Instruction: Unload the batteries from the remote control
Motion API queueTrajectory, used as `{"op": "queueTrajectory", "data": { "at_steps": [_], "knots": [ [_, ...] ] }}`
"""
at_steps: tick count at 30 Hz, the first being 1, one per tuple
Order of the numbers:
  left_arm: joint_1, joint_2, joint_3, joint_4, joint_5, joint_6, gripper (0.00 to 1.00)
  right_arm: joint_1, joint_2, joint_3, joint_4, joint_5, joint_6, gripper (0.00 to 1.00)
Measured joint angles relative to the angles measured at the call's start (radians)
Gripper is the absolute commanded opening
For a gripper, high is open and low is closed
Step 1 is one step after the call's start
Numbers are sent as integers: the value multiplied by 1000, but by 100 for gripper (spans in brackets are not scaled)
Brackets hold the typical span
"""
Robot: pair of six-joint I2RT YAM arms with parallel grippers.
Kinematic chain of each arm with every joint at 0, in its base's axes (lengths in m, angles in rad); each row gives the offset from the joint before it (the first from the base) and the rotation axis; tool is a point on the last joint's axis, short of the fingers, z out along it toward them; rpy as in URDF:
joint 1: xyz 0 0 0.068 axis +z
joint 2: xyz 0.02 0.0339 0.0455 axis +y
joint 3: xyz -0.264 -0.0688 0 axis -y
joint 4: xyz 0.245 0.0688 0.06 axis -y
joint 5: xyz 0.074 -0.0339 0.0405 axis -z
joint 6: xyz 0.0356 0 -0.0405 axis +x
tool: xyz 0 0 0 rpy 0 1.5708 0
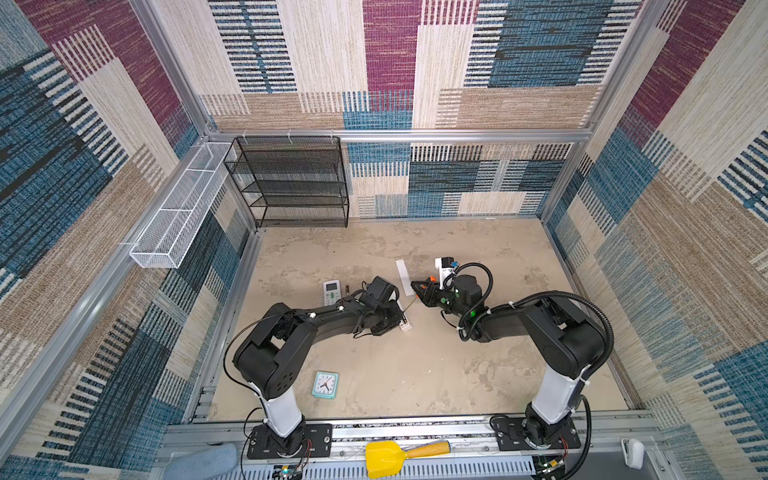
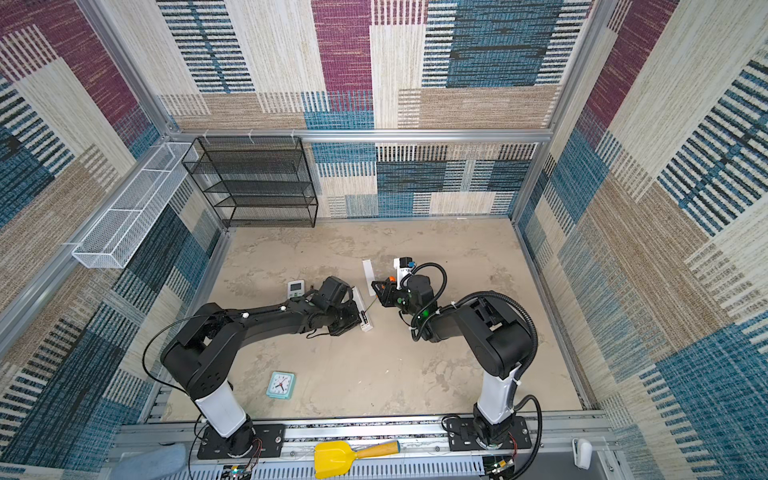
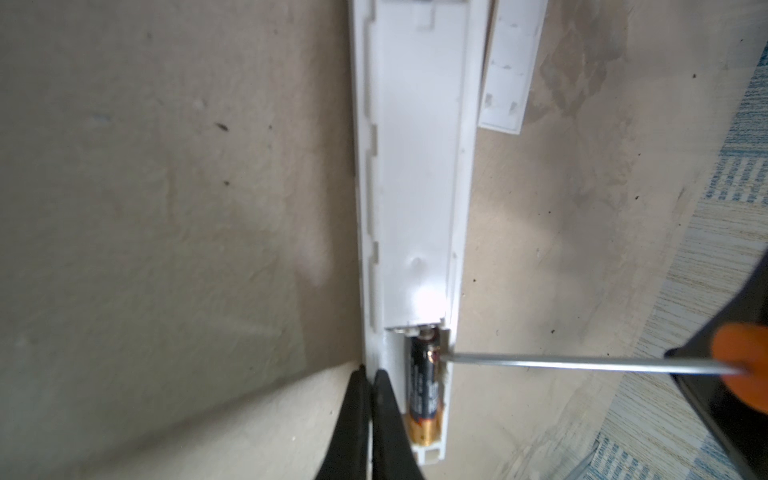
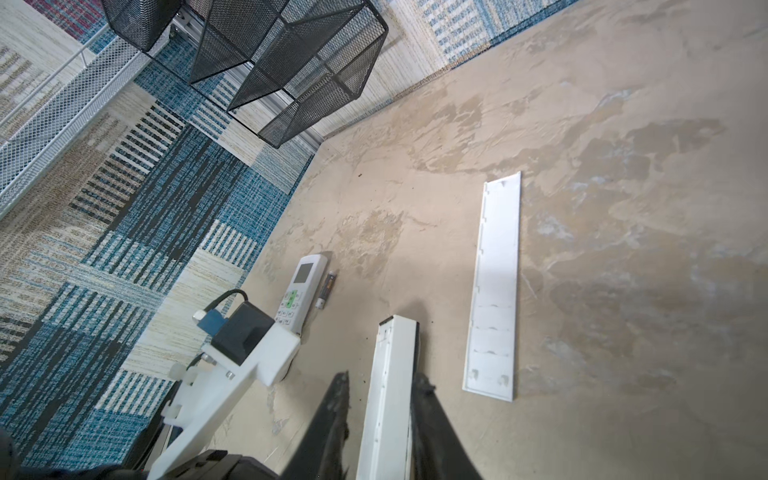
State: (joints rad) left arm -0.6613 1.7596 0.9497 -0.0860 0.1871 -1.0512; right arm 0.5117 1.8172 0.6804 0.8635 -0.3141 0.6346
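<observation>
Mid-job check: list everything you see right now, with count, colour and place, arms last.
long remote: 1, white, mid-table, battery bay open
seated battery: 1, dark with golden end, in the long remote's bay
small remote: 1, white with green buttons, left of the long remote in both top views
loose battery: 1, dark and gold, on the table beside the small remote
battery cover: 1, white, flat beside the long remote
screwdriver: 1, orange handle, tip against the seated battery
clock: 1, teal, table front left
scoop: 1, yellow, beyond the table's front edge
mesh shelf: 1, black, back left corner
mesh basket: 1, white, left wall
left gripper: shut, at the long remote's edge
right gripper: shut on the screwdriver
</observation>
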Motion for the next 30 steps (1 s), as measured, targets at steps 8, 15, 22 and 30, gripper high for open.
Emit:
{"op": "queueTrajectory", "data": {
  "at_steps": [8,15,22,30],
  "knots": [
    [0,7,6,6,3,4,0,-26,-5,0,-32,-19,70,0],
    [0,8,6,7,3,7,0,-29,-58,3,-120,2,42,0],
    [0,8,10,2,2,8,9,-29,-130,25,-240,97,-89,0],
    [0,6,29,-9,0,8,28,18,-170,6,-266,138,-159,0]
  ]
}}
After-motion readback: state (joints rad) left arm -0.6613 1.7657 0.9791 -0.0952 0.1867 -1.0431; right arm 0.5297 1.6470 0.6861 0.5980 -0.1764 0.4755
